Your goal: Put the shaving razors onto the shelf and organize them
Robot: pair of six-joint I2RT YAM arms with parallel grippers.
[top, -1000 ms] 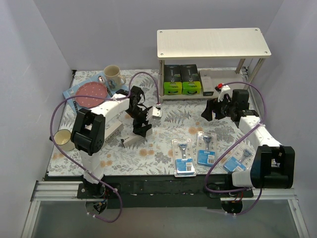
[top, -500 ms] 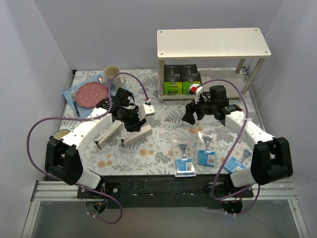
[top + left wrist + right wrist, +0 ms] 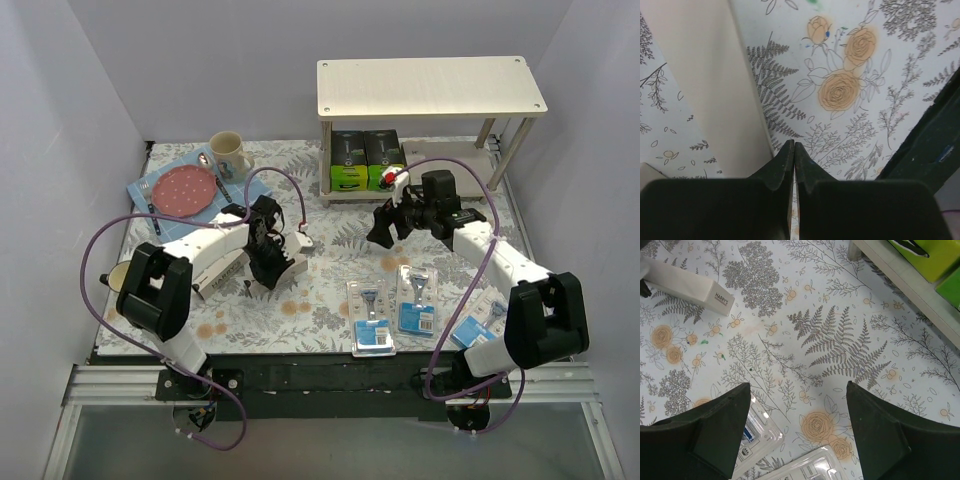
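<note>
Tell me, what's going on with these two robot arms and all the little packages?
Two arms are tidying razor packs onto the small shelf. Two green-and-black boxes already sit on its lower board. The left gripper is shut with nothing between its fingers, low beside a white Harry's box on the floral mat. The right gripper hovers open above the mat, near the blue blister packs. Neither arm is carrying anything.

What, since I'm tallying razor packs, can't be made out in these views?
- Top view: right arm covers part of the rightmost blister pack.
- Top view: on the shelf, the top board hides the lower tier's back.
- Left wrist: white box cut off by frame edge.
</note>
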